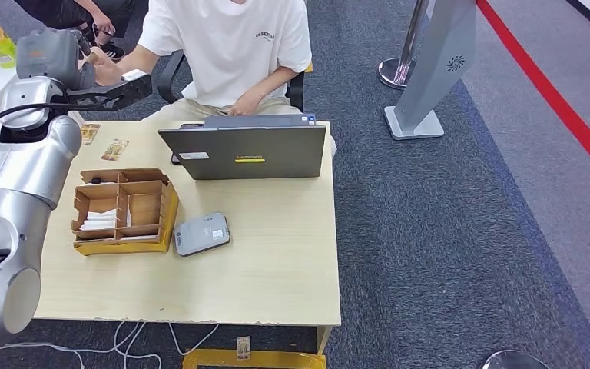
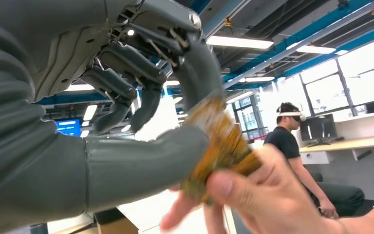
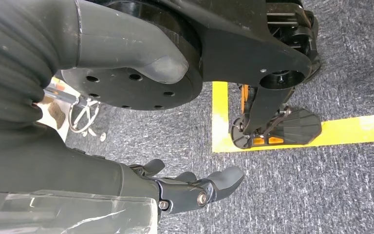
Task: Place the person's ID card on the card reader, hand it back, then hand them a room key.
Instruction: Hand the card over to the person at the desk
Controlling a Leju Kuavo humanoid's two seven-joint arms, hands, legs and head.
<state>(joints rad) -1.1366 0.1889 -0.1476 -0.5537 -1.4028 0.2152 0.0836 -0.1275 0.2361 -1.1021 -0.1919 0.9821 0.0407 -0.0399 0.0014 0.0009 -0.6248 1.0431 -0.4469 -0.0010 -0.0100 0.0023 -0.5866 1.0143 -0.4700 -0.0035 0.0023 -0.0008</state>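
My left hand [image 1: 86, 68] is raised past the table's far left corner, toward the seated person [image 1: 227, 46]. It pinches an orange patterned card [image 2: 222, 145] between thumb and a finger, with the other fingers [image 2: 126, 92] curled above. The person's hand [image 2: 255, 195] grips the same card from the other side. The grey card reader [image 1: 202, 233] lies flat on the table with nothing on it. Beside my body, my right hand [image 3: 195, 189] hangs low over the carpet, fingers loosely apart and holding nothing.
A cardboard divider box [image 1: 123, 211] with white cards stands left of the reader. Two small orange cards [image 1: 114, 149] lie near the table's far left. An open laptop [image 1: 246, 152] faces the person. A grey kiosk stand [image 1: 430, 69] is on the carpet to the right.
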